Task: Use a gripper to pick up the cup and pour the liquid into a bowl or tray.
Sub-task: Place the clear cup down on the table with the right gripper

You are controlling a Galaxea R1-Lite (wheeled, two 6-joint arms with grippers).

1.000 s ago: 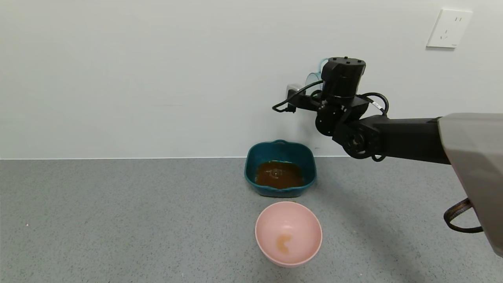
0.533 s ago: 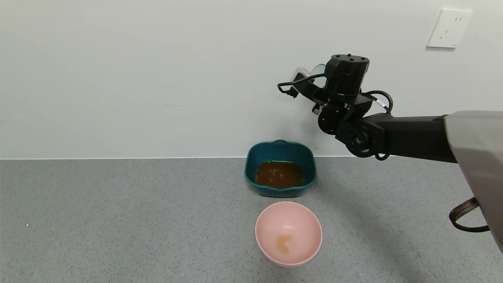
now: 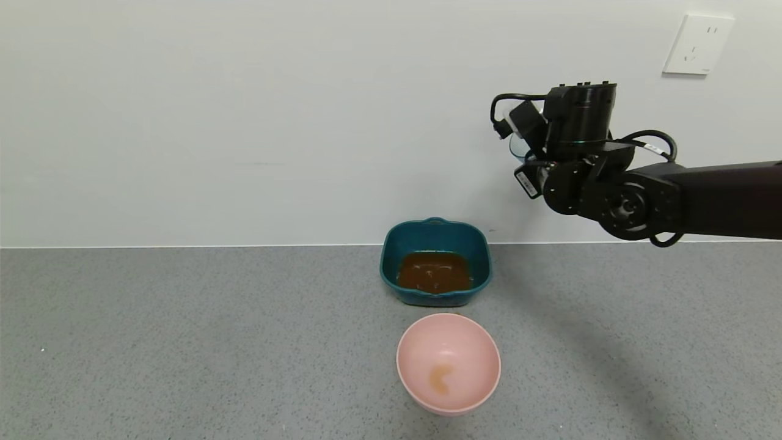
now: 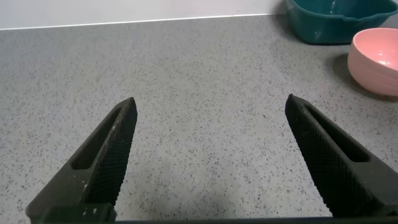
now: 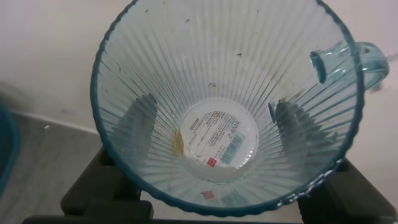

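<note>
Right wrist view showed right hand (image 5: 211, 205) clamped on cup (image 5: 227, 106), nearly drained, only a brown trace inside. Held high, up and right of basin (image 3: 391, 269) holding liquid (image 3: 434, 272). Pour judged done; moving cup away right. Left hand (image 4: 208, 155) spread wide above table (image 4: 199, 74).

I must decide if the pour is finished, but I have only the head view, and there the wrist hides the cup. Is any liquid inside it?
Observer: In the right wrist view the cup is nearly empty; only a small brown trace sits by the base label.
Operator: Does the right hand grip it firmly? I cannot see the fingers.
Observer: The right hand is closed on the cup; through the clear wall, one of its fingers shows dark on each side.
Operator: And the left hand? It is outside my view.
Observer: The left hand is open and holds nothing, above the grey counter.
</note>
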